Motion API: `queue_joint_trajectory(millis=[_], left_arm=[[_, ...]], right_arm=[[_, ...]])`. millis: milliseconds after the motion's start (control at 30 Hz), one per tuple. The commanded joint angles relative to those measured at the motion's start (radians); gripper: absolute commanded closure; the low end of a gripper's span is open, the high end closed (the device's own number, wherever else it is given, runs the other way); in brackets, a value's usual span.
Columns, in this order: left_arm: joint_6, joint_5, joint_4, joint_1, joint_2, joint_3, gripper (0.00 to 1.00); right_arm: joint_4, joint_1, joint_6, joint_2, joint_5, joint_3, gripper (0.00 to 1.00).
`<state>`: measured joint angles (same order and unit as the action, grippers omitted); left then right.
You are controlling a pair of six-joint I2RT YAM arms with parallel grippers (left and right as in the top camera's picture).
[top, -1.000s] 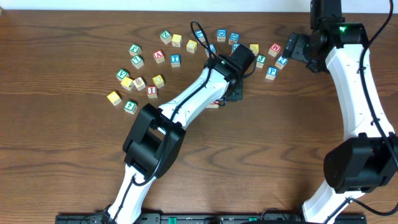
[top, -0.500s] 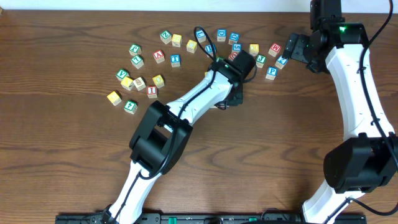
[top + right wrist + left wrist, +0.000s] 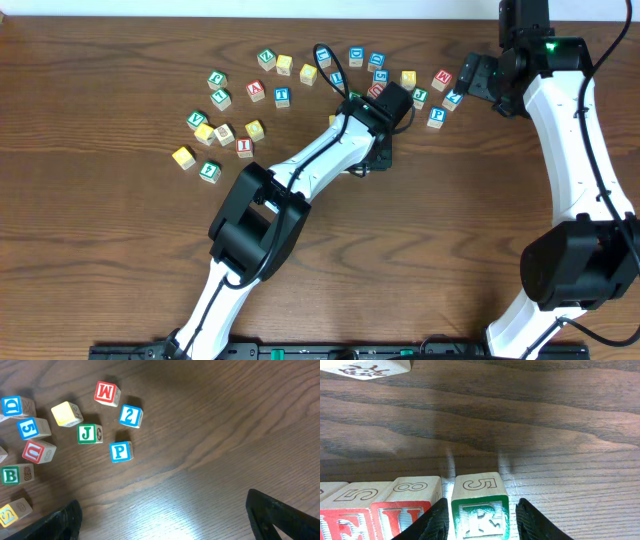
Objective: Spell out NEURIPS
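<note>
In the left wrist view a green R cube (image 3: 480,510) stands on the table at the right end of a row, beside a red U cube (image 3: 402,515) and a red E cube (image 3: 345,521). My left gripper (image 3: 482,505) straddles the R cube with its jaws open. The left finger is close to the cube's side and a gap shows at the right finger. Overhead, the left gripper (image 3: 375,152) covers this row. My right gripper (image 3: 170,517) hangs wide open over bare wood with nothing in it. Beside it lie a blue P cube (image 3: 120,452) and a yellow S cube (image 3: 11,512).
Loose cubes lie near the right gripper: red M (image 3: 106,392), blue 2 (image 3: 130,415), green J (image 3: 89,433), a plain yellow one (image 3: 66,413), another red U (image 3: 37,451). More cubes are scattered at the table's back left (image 3: 225,120).
The left gripper's jaws have spread apart off the R cube, which stays in the row. The left arm moved slightly downward a second ago. The right arm is unchanged.
</note>
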<state>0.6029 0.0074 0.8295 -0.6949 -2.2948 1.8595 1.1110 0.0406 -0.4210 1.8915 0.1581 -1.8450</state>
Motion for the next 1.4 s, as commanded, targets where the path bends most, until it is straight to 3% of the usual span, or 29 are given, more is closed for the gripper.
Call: queue_joint_trajectory(millis=[0, 333, 767, 1100, 1367], left_arm=[[0.001, -0.019, 0.002, 0.000, -0.010, 0.003, 0.57], [-0.008, -0.019, -0.005, 0.000, 0.023, 0.003, 0.57], [-0.123, -0.019, -0.003, 0.031, 0.205, 0.005, 0.57], [-0.171, -0.019, 0.086, 0.198, 0.355, 0.005, 0.57], [-0.253, -0.020, 0.201, 0.354, 0.365, 0.004, 0.57]], right_arm=[[0.004, -0.006, -0.012, 0.009, 0.016, -0.003, 0.01], [0.004, -0.006, -0.012, 0.009, 0.016, -0.003, 0.01], [0.008, -0.006, -0.012, 0.009, 0.009, -0.003, 0.01], [0.008, 0.015, 0.050, 0.009, -0.130, 0.011, 0.37], [-0.047, 0.095, 0.071, 0.009, -0.172, 0.148, 0.69]])
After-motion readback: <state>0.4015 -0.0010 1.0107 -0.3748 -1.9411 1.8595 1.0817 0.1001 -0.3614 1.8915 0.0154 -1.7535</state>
